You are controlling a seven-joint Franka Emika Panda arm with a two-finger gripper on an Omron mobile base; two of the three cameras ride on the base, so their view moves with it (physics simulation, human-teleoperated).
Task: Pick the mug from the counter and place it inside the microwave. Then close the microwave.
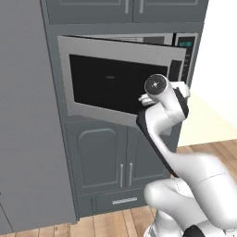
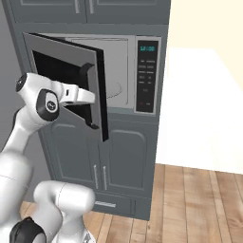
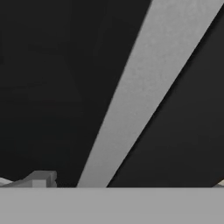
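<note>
Black glass of the microwave point(image 2: 142, 76) door point(image 1: 125, 85) was what you had the hand against: door stood half-swung, hinged at the microwave's left, its handle point(image 2: 86, 95) edge out toward the robot. Gripper point(image 2: 90, 97) sat at the door's outer face near that handle, prob. to push it shut. Hand cam was so close to the door that it caught just dark glass w/ a grey frame strip, so I couldn't tell if the fingers were apart or together. Mug wasn't identifiable; the microwave cavity looked pale, contents hidden behind the door.
</note>
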